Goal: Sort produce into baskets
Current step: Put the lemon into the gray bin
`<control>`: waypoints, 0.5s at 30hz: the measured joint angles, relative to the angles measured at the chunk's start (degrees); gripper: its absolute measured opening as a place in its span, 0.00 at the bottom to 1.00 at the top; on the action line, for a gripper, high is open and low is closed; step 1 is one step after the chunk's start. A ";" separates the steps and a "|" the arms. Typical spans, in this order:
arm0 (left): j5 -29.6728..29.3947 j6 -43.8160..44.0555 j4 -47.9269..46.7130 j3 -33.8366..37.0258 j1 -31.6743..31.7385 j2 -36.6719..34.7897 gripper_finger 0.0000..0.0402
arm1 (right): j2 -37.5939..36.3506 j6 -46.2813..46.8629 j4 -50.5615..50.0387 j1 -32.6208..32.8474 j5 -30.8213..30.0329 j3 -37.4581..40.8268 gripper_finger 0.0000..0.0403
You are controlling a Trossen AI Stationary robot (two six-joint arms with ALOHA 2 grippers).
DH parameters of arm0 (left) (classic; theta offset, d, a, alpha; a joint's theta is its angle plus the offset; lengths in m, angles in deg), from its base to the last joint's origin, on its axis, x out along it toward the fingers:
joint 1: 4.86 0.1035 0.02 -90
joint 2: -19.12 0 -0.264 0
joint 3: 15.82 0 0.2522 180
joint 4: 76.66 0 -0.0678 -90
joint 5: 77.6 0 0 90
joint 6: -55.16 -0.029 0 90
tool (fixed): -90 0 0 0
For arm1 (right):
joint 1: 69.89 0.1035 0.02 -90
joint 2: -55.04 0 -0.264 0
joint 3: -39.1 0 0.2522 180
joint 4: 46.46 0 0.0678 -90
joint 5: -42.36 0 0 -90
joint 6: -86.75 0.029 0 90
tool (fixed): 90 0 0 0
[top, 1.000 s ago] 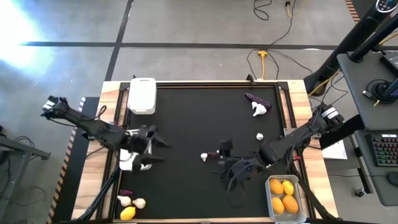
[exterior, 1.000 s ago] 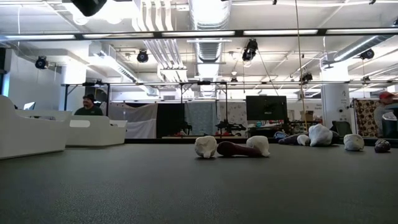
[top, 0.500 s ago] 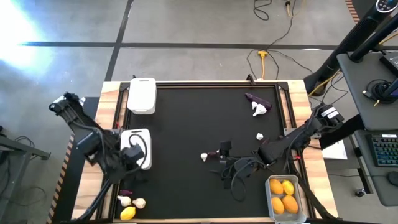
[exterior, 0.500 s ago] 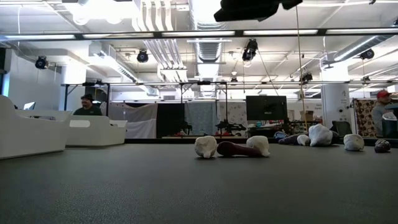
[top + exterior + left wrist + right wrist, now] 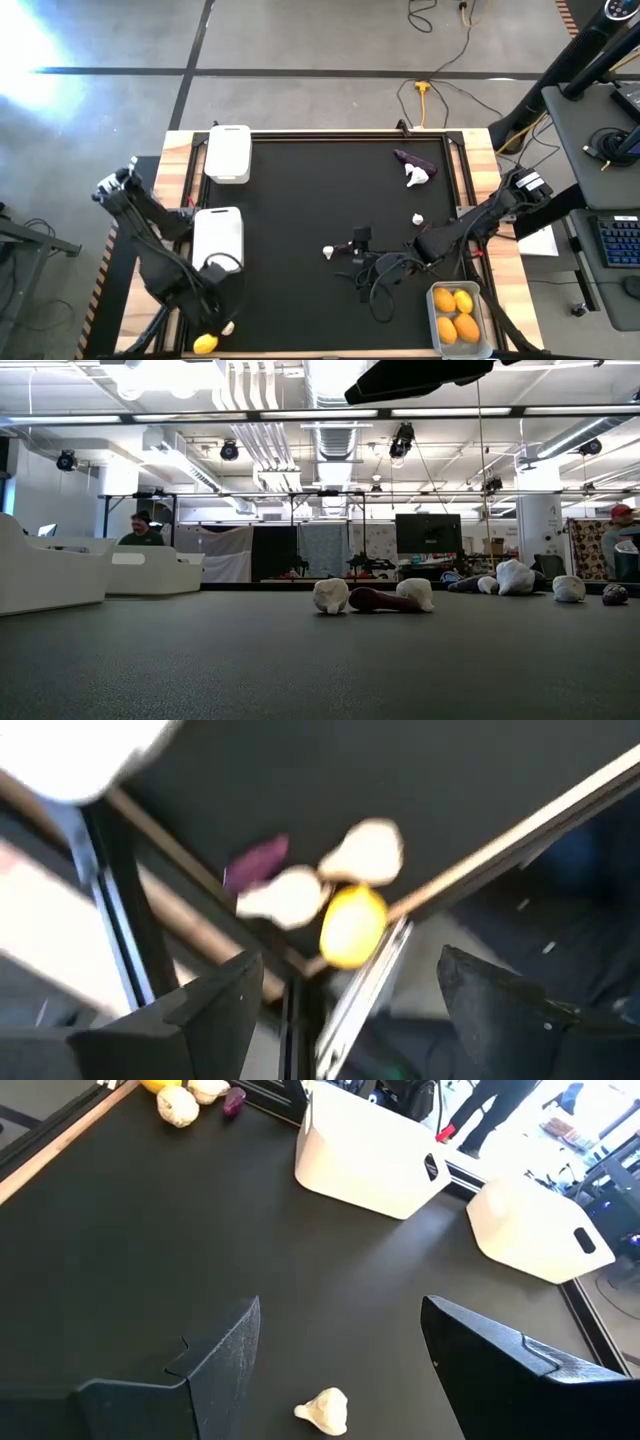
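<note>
My left gripper (image 5: 215,305) (image 5: 348,960) hangs open over the table's near left corner. Below it lie a yellow fruit (image 5: 352,925), two white garlic bulbs (image 5: 368,850) (image 5: 285,895) and a purple eggplant piece (image 5: 258,862). My right gripper (image 5: 375,283) (image 5: 340,1305) is open and empty near the table's middle, a garlic bulb (image 5: 322,1410) lying on the mat by it. Two white baskets (image 5: 228,153) (image 5: 218,235) stand at the left. The clear basket (image 5: 437,318) at the near right holds yellow and orange fruits.
An eggplant (image 5: 412,158) and a garlic bulb (image 5: 417,176) lie at the far right, another bulb (image 5: 417,219) nearer. A small black object (image 5: 362,238) sits mid-table. The mat's wooden border (image 5: 150,290) runs close beside my left gripper.
My left gripper has gone from over the nearer white basket toward the table's near edge and now hangs over the produce in the near left corner. The white basket shows whole again.
</note>
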 joint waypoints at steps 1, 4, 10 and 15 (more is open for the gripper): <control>2.48 0.07 0.62 0.18 0.00 1.03 0.70 | 0.00 0.02 0.00 0.00 0.00 0.01 0.67; 6.80 0.13 3.60 0.65 0.00 4.04 0.70 | 0.00 0.03 0.00 0.00 0.02 0.04 0.67; 8.54 -1.24 7.67 0.70 0.08 9.76 0.70 | 0.00 0.74 0.17 0.00 0.22 0.04 0.67; 12.35 -0.98 8.85 0.77 0.00 14.64 0.70 | 0.00 3.04 0.15 0.00 0.77 0.07 0.67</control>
